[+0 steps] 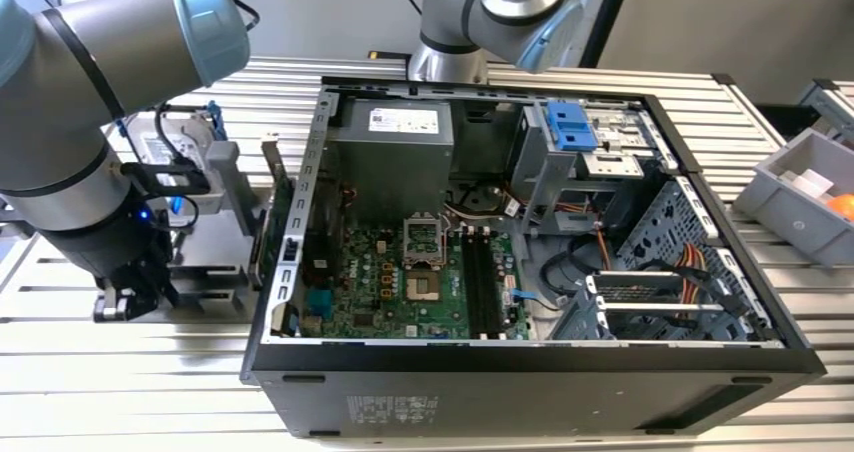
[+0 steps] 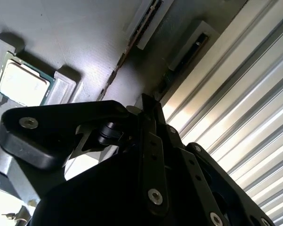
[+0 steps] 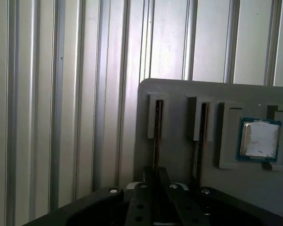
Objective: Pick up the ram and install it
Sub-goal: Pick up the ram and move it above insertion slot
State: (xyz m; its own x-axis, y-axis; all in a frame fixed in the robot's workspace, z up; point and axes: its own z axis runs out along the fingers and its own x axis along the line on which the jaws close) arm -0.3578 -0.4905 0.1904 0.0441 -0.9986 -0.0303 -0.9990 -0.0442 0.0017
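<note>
The ram [image 3: 156, 141] is a thin stick standing on edge in the slot nearest the edge of a grey holder [image 3: 179, 94]. In the second wrist view the ram [image 2: 179, 70] runs straight toward my fingers. My gripper [image 3: 155, 176] is shut on nothing, clear of the ram, which still rests in its slot. In the exterior view the gripper [image 1: 134, 302] hangs low at the holder [image 1: 200, 267], on the exterior view's left of the open computer case [image 1: 534, 372]. The black motherboard slots [image 1: 481, 282] lie inside the case.
A second stick [image 3: 196, 146] stands in the neighbouring slot, and a square silver processor [image 3: 260, 140] lies further along the holder. The ribbed metal table [image 3: 61, 94] borders the holder. Another arm [image 1: 487, 12] stands behind the case, and a grey bin [image 1: 801, 187] sits on the exterior view's right.
</note>
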